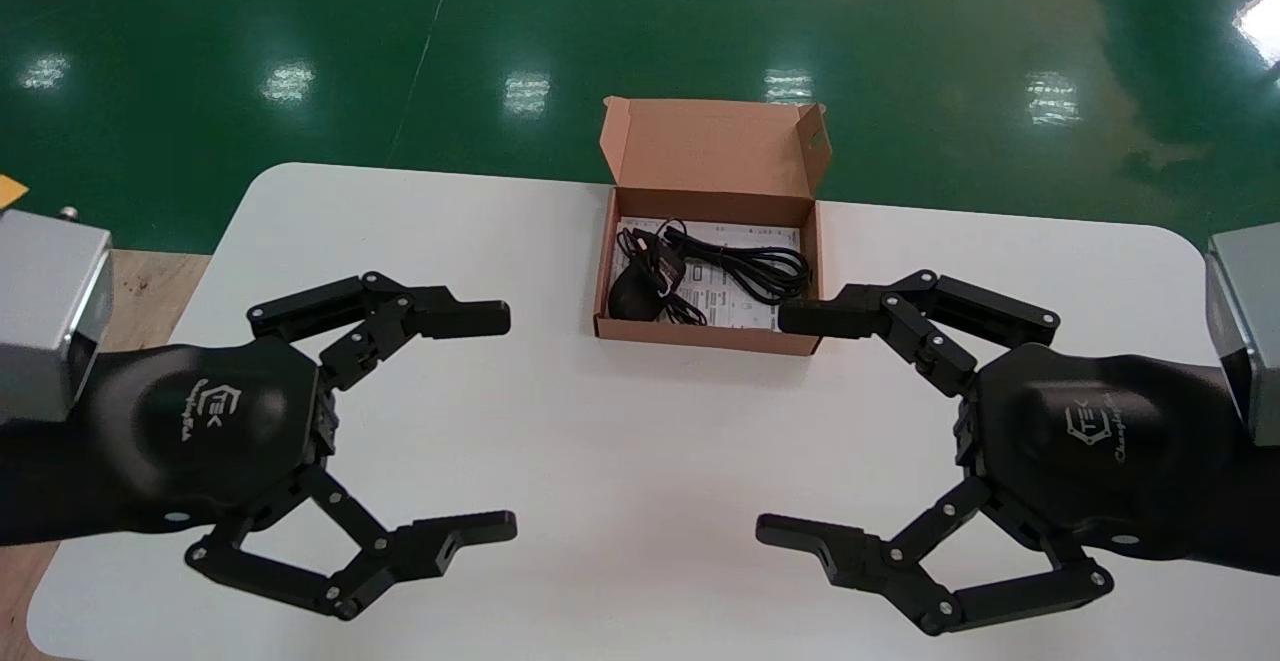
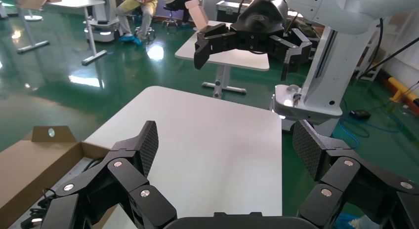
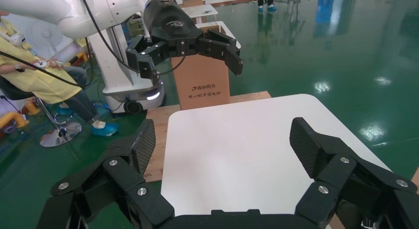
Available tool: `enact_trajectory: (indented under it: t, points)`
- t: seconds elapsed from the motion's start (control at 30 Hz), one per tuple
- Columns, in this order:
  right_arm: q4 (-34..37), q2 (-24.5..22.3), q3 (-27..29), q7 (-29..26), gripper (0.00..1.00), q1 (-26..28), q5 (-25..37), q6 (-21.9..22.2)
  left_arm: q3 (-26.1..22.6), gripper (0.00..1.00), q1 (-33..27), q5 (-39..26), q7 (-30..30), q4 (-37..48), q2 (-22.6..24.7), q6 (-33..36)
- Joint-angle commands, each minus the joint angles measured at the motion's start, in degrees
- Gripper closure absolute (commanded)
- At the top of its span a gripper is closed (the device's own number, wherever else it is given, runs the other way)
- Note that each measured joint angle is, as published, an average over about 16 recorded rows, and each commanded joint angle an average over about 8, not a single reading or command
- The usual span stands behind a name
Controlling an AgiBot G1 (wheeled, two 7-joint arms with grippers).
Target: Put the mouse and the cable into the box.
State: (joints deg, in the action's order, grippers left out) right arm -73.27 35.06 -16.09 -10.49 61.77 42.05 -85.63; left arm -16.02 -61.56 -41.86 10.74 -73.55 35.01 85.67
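An open brown cardboard box (image 1: 806,259) stands at the far middle of the white table (image 1: 620,431), lid folded back. Inside it lie a black mouse (image 1: 632,292) at its left front and a coiled black cable (image 1: 752,266) on a printed sheet. My left gripper (image 1: 480,421) hovers open over the table's near left, nothing between its fingers. My right gripper (image 1: 790,426) hovers open at the near right, its far finger close to the box's front right corner. In the left wrist view the box's wall (image 2: 34,160) shows beside my open left gripper (image 2: 225,145). The right wrist view shows my right gripper (image 3: 222,140) open over bare table.
Each wrist view shows the other arm's gripper farther off, the right one (image 2: 242,41) and the left one (image 3: 188,49). Green floor surrounds the table. A wooden pallet (image 1: 140,291) lies off the table's left edge.
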Motion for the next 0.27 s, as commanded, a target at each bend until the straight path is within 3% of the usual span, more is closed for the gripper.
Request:
enact_trajectory:
  t: [0.03,0.27]
  points:
    - [0.0,0.0,0.0,0.0,0.0,0.0,0.0,0.0,0.0,0.0,0.0,0.0,0.0,0.0,0.0,0.0]
    - [0.0,0.0,0.0,0.0,0.0,0.0,0.0,0.0,0.0,0.0,0.0,0.0,0.0,0.0,0.0,0.0]
